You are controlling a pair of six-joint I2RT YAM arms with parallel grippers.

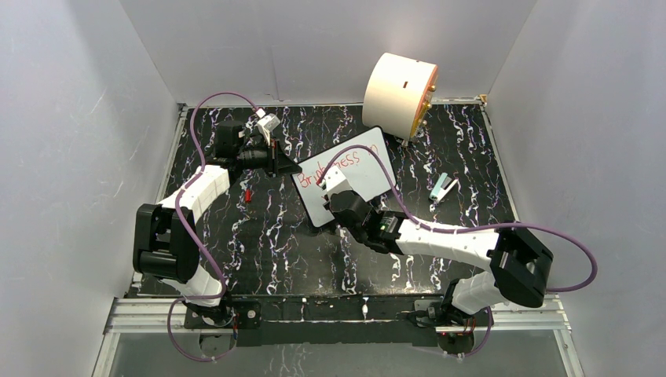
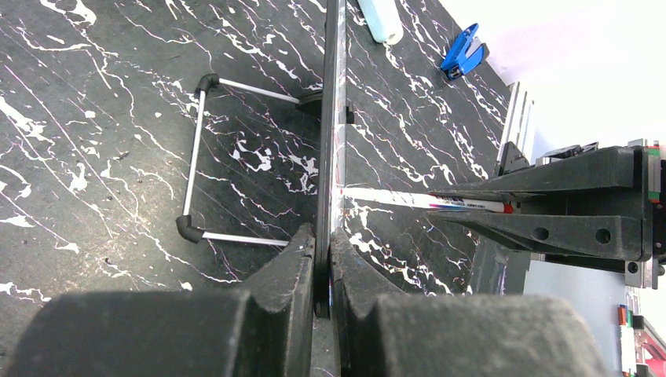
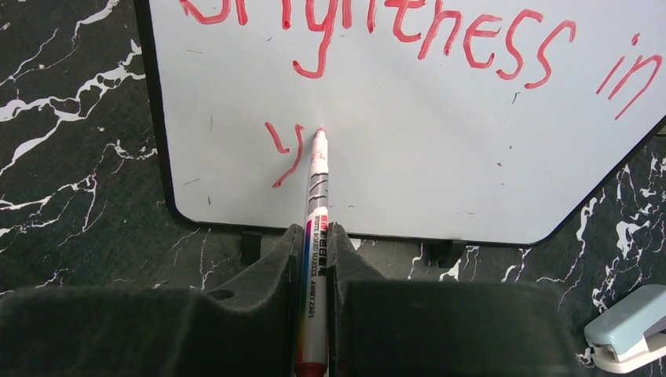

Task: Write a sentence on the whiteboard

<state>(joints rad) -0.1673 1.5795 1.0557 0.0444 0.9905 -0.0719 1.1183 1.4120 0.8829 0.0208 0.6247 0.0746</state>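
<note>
The whiteboard stands tilted on a wire stand in the middle of the table. Its red sentence reads "Brightness in" on the top line, with a lone "y" below. My left gripper is shut on the board's left edge, which shows edge-on in the left wrist view between the closed jaws of the left gripper. My right gripper is shut on a red whiteboard marker. Its tip touches the board just right of the "y".
A big cream cylinder lies at the back right. A pale green stapler lies right of the board and a small red cap lies left of it. A blue stapler-like clip shows in the left wrist view.
</note>
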